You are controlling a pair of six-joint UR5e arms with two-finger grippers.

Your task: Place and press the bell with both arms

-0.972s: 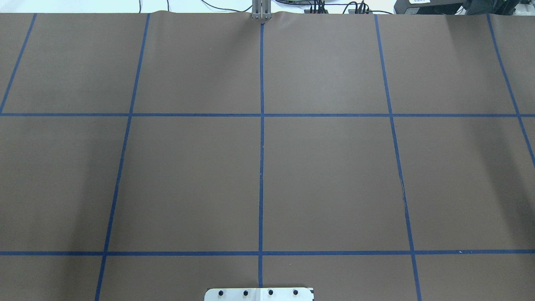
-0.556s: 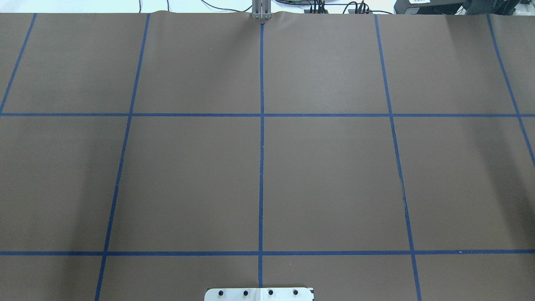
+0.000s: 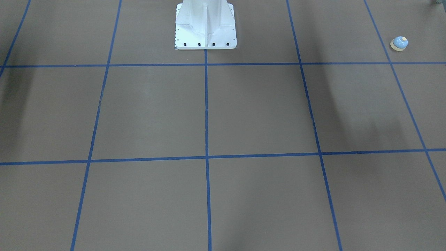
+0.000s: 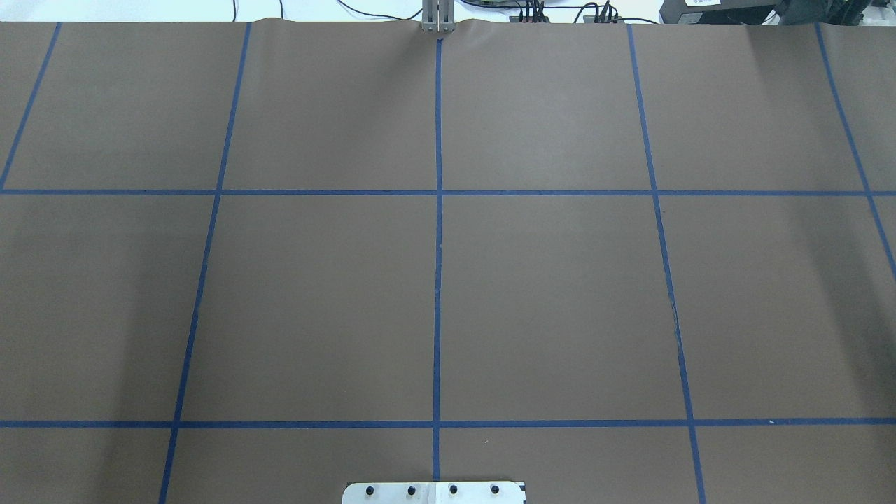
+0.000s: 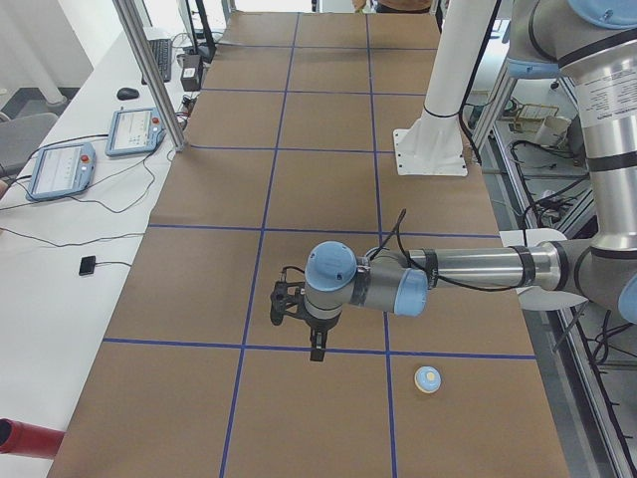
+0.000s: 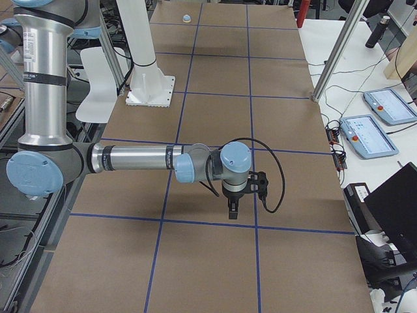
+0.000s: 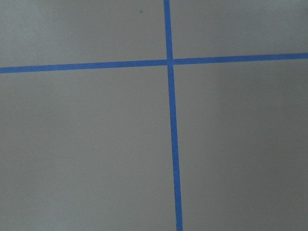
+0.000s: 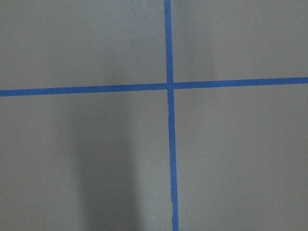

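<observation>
Looking steeply down from the operators' side, the front-facing view shows a table (image 3: 139,111) covered in matte brown paper and ruled into squares by blue tape lines (image 3: 206,111). The bell (image 3: 399,43) stands upright at the upper right, which is the robot's left side, close to the robot's edge. It is a small glossy light-blue dome on a round cream base, with a pale yellow button on top. A white pedestal (image 3: 205,24) is bolted down at top centre. No arm shows, only soft shadows.

The overhead view holds only paper, tape, the pedestal's bolted plate, and cables, a metal bracket and dark equipment along the top edge. Neither the bell nor any gripper is in it.

From the table's left end, the left arm (image 5: 468,269), a smooth grey tube with light-blue caps, reaches level over the table. The black left gripper (image 5: 317,349) points straight down above a tape line. The bell sits near it but apart. I cannot tell whether the fingers are spread or pressed together.

From the right end, the right arm (image 6: 137,158) mirrors that pose, with the right gripper (image 6: 232,212) pointing down. Its finger state cannot be told either. The bell is well apart, at the far end.

Both wrist views show only paper and 1 tape crossing each.

Both arms look at the ready, the left one on the move. The bell seems not yet picked up, and the left arm is likely to fetch it.
</observation>
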